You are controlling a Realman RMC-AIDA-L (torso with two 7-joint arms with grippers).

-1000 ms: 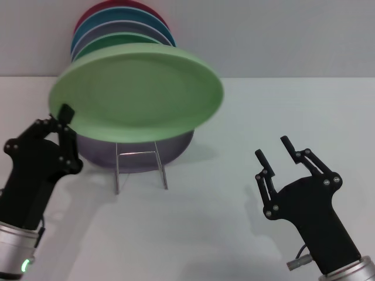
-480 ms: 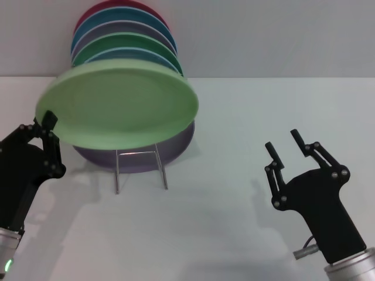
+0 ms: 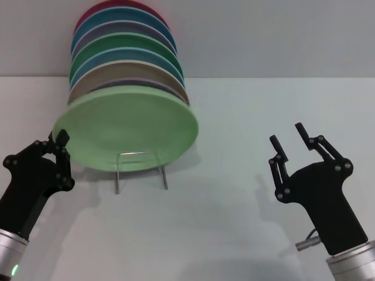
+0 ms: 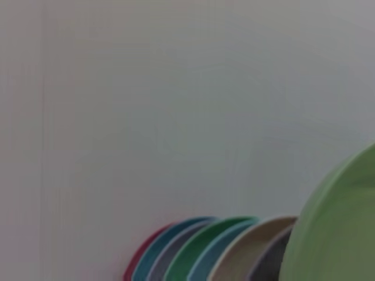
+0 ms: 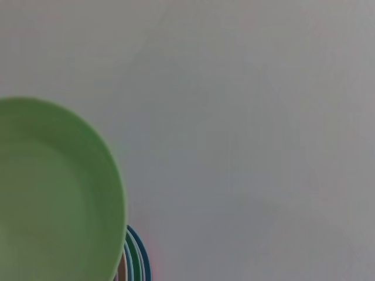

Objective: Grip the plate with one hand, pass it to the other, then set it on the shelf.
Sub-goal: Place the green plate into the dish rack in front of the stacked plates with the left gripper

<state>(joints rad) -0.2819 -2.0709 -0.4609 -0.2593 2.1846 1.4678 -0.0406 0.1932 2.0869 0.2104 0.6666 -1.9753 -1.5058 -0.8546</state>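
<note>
Item one, the light mint-green plate [image 3: 126, 127]: it is seen standing tilted at the front of a row of plates, its concave face turned toward the robot, its lower rim down at the wire shelf [image 3: 140, 170]. Its left rim is met by the left gripper [image 3: 58, 142], whose jaws are clenched on that edge (one fingertip is seen lapping the rim). In the left wrist view the plate [image 4: 343, 225] is shown at the frame's edge; in the right wrist view the plate [image 5: 55, 193] is seen face-on.

Item two, the shelf: a thin silver wire rack, of which only the looped front and two legs are shown below the plate, resting on the white table [image 3: 234, 222].

Item three, the stacked plates [image 3: 126, 55]: a row is held upright behind the mint-green one, further from the left jaws. Dark purple, beige, blue, darker green, lilac, teal-blue and red rims are counted from front to back. Their edges [image 4: 199, 249] are also shown in the left wrist view.

Item four, the right gripper [image 3: 290, 143]: it is held above the table, well apart from the plate and to its right. Its jaws are released, partly open with nothing between them, fingertips pointing up and away from the robot.
</note>
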